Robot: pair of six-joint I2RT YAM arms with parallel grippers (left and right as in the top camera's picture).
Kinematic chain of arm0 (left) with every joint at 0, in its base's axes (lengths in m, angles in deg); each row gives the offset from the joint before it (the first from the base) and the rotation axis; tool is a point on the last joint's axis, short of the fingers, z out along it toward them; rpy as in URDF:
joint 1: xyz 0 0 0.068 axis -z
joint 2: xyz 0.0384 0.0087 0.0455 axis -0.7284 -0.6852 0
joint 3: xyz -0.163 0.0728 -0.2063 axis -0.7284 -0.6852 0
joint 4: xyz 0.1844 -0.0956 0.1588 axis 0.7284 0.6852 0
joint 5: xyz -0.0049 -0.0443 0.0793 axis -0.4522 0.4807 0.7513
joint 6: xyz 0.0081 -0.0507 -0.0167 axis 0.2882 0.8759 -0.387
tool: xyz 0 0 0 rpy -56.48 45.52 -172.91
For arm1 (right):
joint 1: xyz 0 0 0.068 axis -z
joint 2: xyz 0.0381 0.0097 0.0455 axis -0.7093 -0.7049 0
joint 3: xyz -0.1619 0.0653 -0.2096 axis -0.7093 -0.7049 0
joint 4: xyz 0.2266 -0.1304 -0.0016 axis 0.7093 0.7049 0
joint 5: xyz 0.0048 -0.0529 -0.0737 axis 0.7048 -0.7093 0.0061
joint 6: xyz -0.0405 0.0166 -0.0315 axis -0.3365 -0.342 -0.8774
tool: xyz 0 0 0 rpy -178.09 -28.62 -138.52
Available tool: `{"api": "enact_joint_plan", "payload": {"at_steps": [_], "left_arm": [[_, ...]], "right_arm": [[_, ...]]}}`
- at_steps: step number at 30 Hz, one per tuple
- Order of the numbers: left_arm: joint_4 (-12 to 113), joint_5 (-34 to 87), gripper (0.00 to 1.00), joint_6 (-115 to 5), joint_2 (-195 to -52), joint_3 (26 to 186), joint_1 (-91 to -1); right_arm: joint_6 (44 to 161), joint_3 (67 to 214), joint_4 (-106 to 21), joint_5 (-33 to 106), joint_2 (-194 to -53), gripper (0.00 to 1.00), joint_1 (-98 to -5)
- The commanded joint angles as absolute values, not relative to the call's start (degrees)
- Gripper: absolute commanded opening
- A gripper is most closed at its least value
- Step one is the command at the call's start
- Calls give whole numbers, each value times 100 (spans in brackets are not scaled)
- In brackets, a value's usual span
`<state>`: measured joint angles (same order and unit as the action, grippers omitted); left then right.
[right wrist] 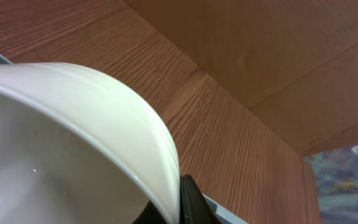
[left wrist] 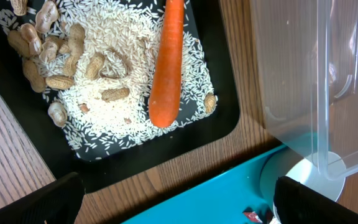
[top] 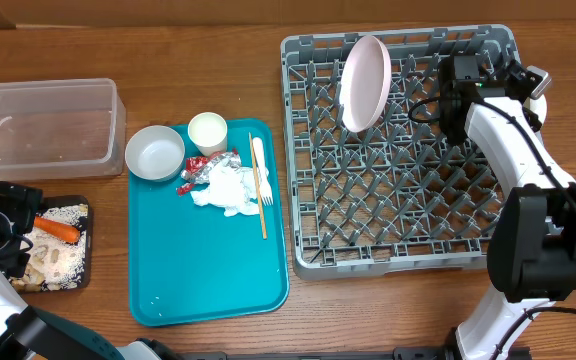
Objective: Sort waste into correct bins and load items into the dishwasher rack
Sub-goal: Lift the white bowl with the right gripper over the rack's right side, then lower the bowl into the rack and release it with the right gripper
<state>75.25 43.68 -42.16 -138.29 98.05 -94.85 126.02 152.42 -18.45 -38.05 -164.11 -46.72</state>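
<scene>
The black tray (top: 80,272) holds rice and nut scraps (left wrist: 55,56) and the orange carrot (left wrist: 166,62). My left gripper (left wrist: 179,208) is open and empty above the tray's edge, and also shows in the overhead view (top: 18,200). My right gripper (right wrist: 188,202) is shut on the rim of the whitish bowl (right wrist: 73,137) over the grey rack's (top: 398,200) far right corner (top: 533,85). The pink plate (top: 364,83) stands upright in the rack. On the teal tray (top: 208,285) lie the grey bowl (top: 155,152), white cup (top: 208,131), foil wrapper (top: 200,168), napkin (top: 230,188), fork (top: 260,170) and wooden stick (top: 261,215).
The clear tub (top: 43,120) stands at the back left, just behind the black tray, and its wall fills the right of the left wrist view (left wrist: 309,81). A cardboard wall runs along the table's far edge.
</scene>
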Motion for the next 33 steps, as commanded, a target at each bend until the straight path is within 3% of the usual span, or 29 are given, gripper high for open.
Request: {"api": "enact_joint_plan", "payload": {"at_steps": [1, 18, 23, 33], "left_arm": [[7538, 4423, 100, -4328, -13794, 9905, -9507], [7538, 4423, 100, -4328, -13796, 9905, -9507], [7538, 4423, 100, -4328, -13794, 9905, -9507], [7538, 4423, 100, -4326, -13796, 9905, -9507]], "right_arm": [[12583, 15218, -1825, -3418, -16394, 4, -4779], [12583, 15218, -1543, -3477, -16394, 9, -5359], [12639, 15224, -1550, -4640, -16391, 4, -5359], [12377, 15224, -1871, -5153, -16415, 4, -5286]]}}
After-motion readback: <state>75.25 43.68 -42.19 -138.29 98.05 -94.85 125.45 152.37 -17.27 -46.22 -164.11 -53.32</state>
